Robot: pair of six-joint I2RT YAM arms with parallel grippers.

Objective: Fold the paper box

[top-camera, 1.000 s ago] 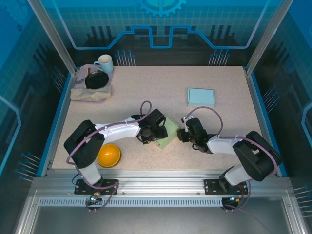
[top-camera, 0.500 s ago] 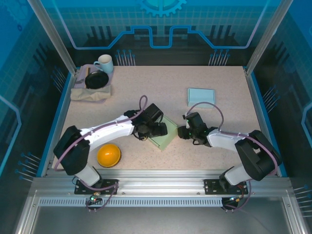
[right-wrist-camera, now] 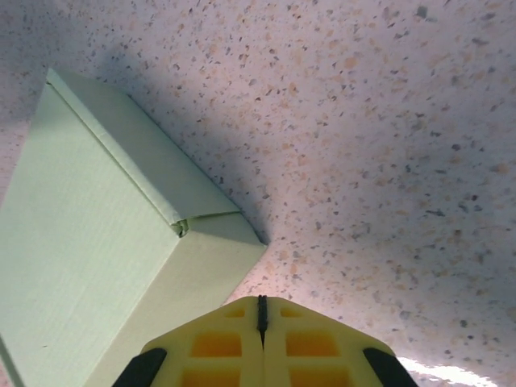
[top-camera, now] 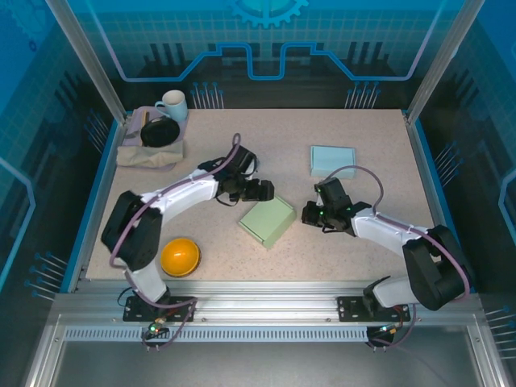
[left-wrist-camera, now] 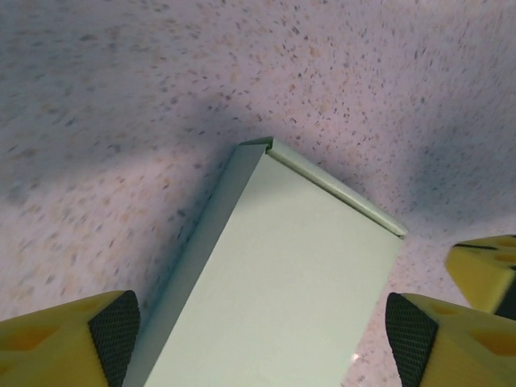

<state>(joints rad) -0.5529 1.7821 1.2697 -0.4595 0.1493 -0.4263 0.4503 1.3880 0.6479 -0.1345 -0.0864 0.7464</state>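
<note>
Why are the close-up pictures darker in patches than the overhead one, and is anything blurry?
Left wrist view: soft shadows fall on the table beside the box, and the speckle smears toward the edges. Right wrist view: shadow darkens the table along the box, with a glare patch at bottom right. Top view: evenly lit, sharp.

Left gripper spread wide, right gripper fully closed

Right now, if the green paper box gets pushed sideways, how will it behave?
Probably slides, not tips: the green paper box lies flat and low on the table. Likely light; its thin folded card may dent under a hard push.
</note>
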